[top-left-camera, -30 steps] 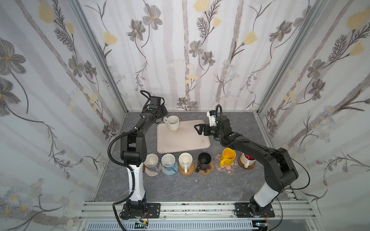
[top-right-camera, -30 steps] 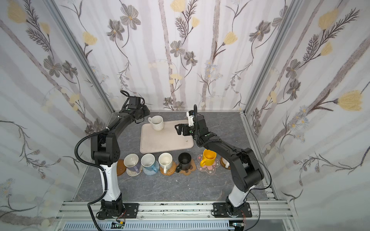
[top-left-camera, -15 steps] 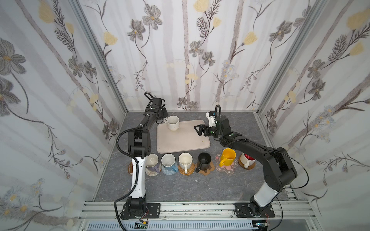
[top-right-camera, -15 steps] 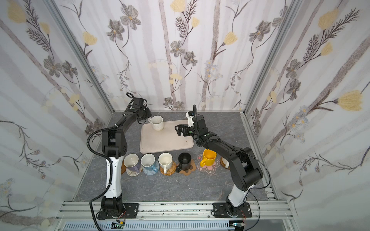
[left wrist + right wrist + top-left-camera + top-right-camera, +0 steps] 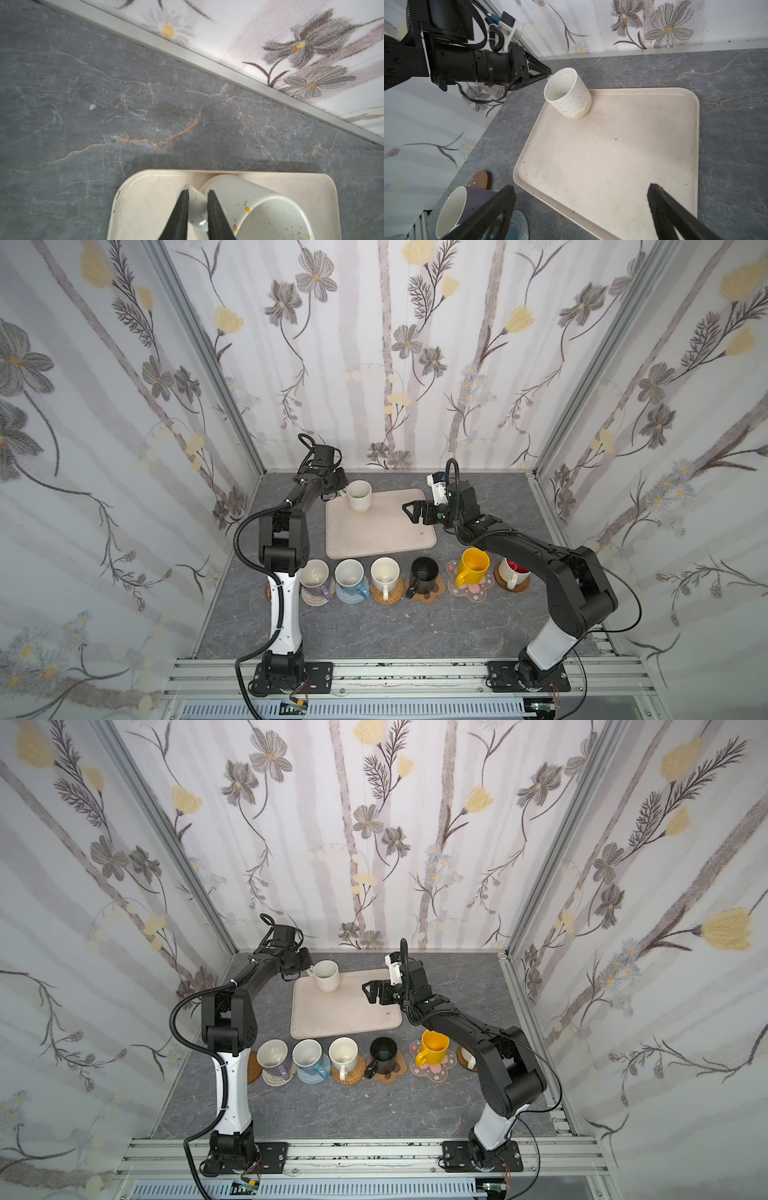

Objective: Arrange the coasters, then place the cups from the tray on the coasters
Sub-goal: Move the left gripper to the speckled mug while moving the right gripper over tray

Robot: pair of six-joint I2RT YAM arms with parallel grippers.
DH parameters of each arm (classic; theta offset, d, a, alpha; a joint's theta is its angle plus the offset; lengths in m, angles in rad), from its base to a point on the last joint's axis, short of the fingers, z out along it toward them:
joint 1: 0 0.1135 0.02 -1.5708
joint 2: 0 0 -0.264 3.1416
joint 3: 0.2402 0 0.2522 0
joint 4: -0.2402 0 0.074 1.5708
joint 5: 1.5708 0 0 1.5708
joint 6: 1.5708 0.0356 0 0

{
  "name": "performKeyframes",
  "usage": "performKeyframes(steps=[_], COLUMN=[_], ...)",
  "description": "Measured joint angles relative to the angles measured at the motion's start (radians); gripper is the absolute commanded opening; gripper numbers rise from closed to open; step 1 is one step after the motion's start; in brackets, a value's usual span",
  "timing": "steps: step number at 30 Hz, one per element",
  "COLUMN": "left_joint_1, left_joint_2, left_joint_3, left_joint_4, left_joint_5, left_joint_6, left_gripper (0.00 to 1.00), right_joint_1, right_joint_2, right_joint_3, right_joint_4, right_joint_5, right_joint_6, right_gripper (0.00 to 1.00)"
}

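In both top views, can count six cups seated on coasters in a row along the front edge of the bench (image 5: 374, 626): lavender cup (image 5: 314, 576) on beige woven coaster (image 5: 313, 599), light blue cup (image 5: 349, 574) on blue crochet coaster (image 5: 352, 596), cream cup (image 5: 384, 572) on rattan coaster (image 5: 399, 591), black cup (image 5: 424, 572) on paw coaster (image 5: 430, 596), yellow cup (image 5: 473, 566) on pink blossom coaster (image 5: 476, 592), red-lined white cup (image 5: 513, 572) on wooden coaster (image 5: 520, 588). Leaves one job, by this reckoning: moving the speckled cup (image 5: 359, 495) from the far left corner of the tray (image 5: 382, 531) to the bare brown coaster (image 5: 252, 1068) at the left end of the row, just beside the lavender cup and partly hidden behind the left arm (image 5: 286, 539). In the left wrist view, finds the left gripper (image 5: 197, 190) pinched narrow on that cup's handle (image 5: 197, 206), fingers (image 5: 182, 207) either side and seemingly touching it, so judged a grip. From the right wrist view, reads the speckled cup as standing upright with its base at the tray floor; cannot tell whether lifted clear. Finds the right gripper (image 5: 409, 512) spread wide and holding nothing, hovering over the tray's right edge, well apart from every cup. Puts the task near its end: coasters laid out, six of seven cups placed, the last gripped but not yet carried across.
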Motion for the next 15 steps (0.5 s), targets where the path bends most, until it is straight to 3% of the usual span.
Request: performKeyframes(steps=[8, 12, 15], left_joint_1=[-0.010, -0.008, -0.003], left_joint_2=[-0.065, -0.094, -0.093], left_joint_3=[-0.097, -0.097, -0.069], left_joint_4=[-0.014, -0.017, -0.018], left_joint_5=[-0.001, -0.013, -0.030], left_joint_6=[0.001, 0.000, 0.000], left_gripper=[0.19, 0.37, 0.40], right_joint_1=[0.007, 0.010, 0.011], right_joint_2=[-0.051, -0.060, -0.063], right_joint_3=[-0.029, -0.037, -0.039], right_joint_4=[0.001, 0.001, 0.001], right_joint_5=[-0.006, -0.006, -0.006], right_joint_6=[0.000, 0.000, 0.000], right_gripper=[1.00, 1.00, 1.00])
